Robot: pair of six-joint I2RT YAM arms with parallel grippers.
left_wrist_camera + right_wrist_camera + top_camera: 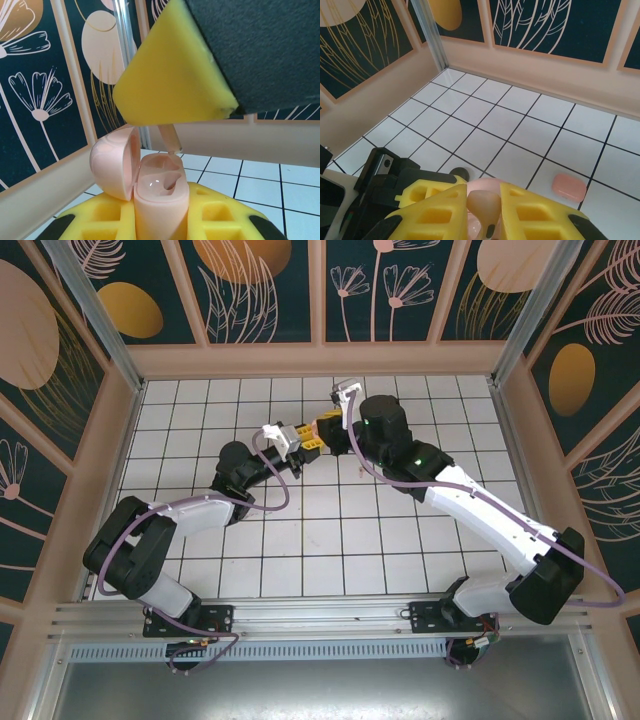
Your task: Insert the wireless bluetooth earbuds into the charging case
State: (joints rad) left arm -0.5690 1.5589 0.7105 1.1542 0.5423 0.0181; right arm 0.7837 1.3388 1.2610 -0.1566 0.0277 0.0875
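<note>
In the left wrist view, my left gripper (162, 217) is shut on a pale pink charging case (162, 205) that stands upright. Its lid (114, 162) is swung open to the left. Just above the case's far well hangs the stem of a pale pink earbud (170, 138), coming down from a yellow finger (175, 75) of my right gripper. In the right wrist view, my right gripper (484, 212) is shut on that earbud (482, 202), with the pink case directly below. From the top camera, the left gripper (291, 437) and right gripper (325, 427) meet at the middle back of the floor.
A closed coral-salmon case (569, 187) lies on the white tiles to the right of my right gripper. The small dark rounded thing just beyond the fingers is part of my left gripper. The back wall (560, 75) is several tiles away.
</note>
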